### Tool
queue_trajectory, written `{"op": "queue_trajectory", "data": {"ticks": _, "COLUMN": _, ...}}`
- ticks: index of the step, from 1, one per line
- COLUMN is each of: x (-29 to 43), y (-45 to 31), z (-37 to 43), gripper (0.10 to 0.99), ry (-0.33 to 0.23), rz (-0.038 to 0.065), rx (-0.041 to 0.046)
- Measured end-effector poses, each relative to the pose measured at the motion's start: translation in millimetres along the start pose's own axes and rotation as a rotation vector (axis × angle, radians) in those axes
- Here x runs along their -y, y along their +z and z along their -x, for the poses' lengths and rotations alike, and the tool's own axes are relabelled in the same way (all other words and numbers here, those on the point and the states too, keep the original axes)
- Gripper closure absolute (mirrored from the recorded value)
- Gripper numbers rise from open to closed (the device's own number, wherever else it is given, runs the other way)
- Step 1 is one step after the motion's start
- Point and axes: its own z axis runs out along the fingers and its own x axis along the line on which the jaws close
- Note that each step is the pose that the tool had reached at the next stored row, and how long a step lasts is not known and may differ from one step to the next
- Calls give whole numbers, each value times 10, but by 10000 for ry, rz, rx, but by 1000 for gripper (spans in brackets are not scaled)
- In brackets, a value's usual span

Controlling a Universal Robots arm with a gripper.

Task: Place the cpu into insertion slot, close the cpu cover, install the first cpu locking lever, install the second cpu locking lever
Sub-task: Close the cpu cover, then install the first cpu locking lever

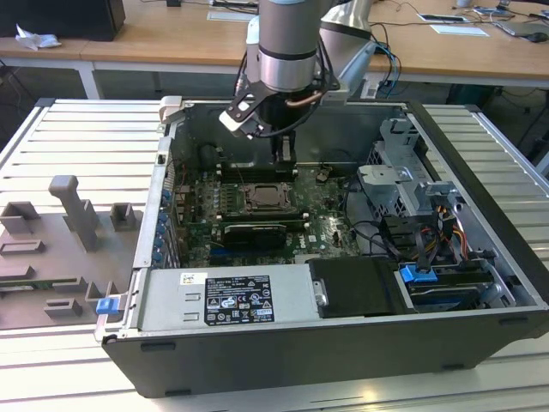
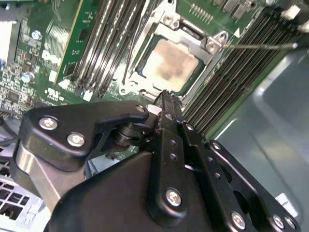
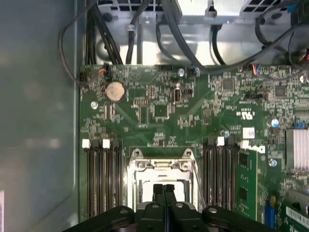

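The gripper (image 3: pixel 164 189) has its two fingers pressed flat together with nothing between them, a narrow blade of a tip that looks better suited to pushing or hooking than to grasping. It hangs directly over the insertion slot (image 3: pixel 161 176), with the tip pointing down at the slot's near edge.

In the slot, just beneath and beyond the tip, the cpu (image 2: pixel 169 65) lies flat and square with its pale top up, so the placing appears done. The cpu cover (image 2: pixel 203 54) lies down around it, and the chip shows through the cut-out (whether the cover is fully seated cannot be told).

A thin wire locking lever (image 2: pixel 260 46) sticks out from a far corner of the cover, over the memory slots (image 2: pixel 236 72). It seems unlatched, which would explain why the closed tip sits so close.

Further out, memory slots run along both sides of the gripper. All of this sits on the motherboard (image 3: pixel 159 111) inside the open computer case (image 1: pixel 257 360). The case also holds a graphics card (image 1: pixel 250 233), a power supply (image 1: pixel 232 296) and bundles of cable.
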Motion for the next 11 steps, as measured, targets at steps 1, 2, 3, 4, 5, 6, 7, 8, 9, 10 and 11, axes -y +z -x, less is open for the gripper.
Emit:
{"op": "queue_trajectory", "data": {"ticks": 1, "x": 25, "y": 0, "z": 0, "gripper": 980, "ry": -1, "rz": -1, "rx": 1}}
{"op": "queue_trajectory", "data": {"ticks": 2, "x": 42, "y": 0, "z": 1, "gripper": 980, "ry": 0, "rz": -1, "rx": 1}}
{"op": "queue_trajectory", "data": {"ticks": 3, "x": 54, "y": 2, "z": 1, "gripper": 980, "ry": 0, "rz": 0, "rx": 1}}
{"op": "queue_trajectory", "data": {"ticks": 4, "x": 59, "y": 2, "z": 1, "gripper": 980, "ry": 0, "rz": -1, "rx": 1}}
{"op": "queue_trajectory", "data": {"ticks": 5, "x": 62, "y": 3, "z": 1, "gripper": 980, "ry": 0, "rz": -1, "rx": 1}}
{"op": "queue_trajectory", "data": {"ticks": 6, "x": 66, "y": 5, "z": 1, "gripper": 980, "ry": 0, "rz": -1, "rx": -9}}
{"op": "queue_trajectory", "data": {"ticks": 7, "x": 74, "y": 7, "z": 1, "gripper": 980, "ry": 0, "rz": -1, "rx": -15}}
{"op": "queue_trajectory", "data": {"ticks": 8, "x": 81, "y": 8, "z": 1, "gripper": 980, "ry": 0, "rz": 0, "rx": -22}}
{"op": "queue_trajectory", "data": {"ticks": 9, "x": 87, "y": 8, "z": 1, "gripper": 980, "ry": 1, "rz": 0, "rx": -29}}
{"op": "queue_trajectory", "data": {"ticks": 10, "x": 96, "y": 9, "z": 1, "gripper": 980, "ry": 1, "rz": 0, "rx": -35}}
{"op": "queue_trajectory", "data": {"ticks": 11, "x": 117, "y": 9, "z": 1, "gripper": 980, "ry": 2, "rz": -2, "rx": -44}}
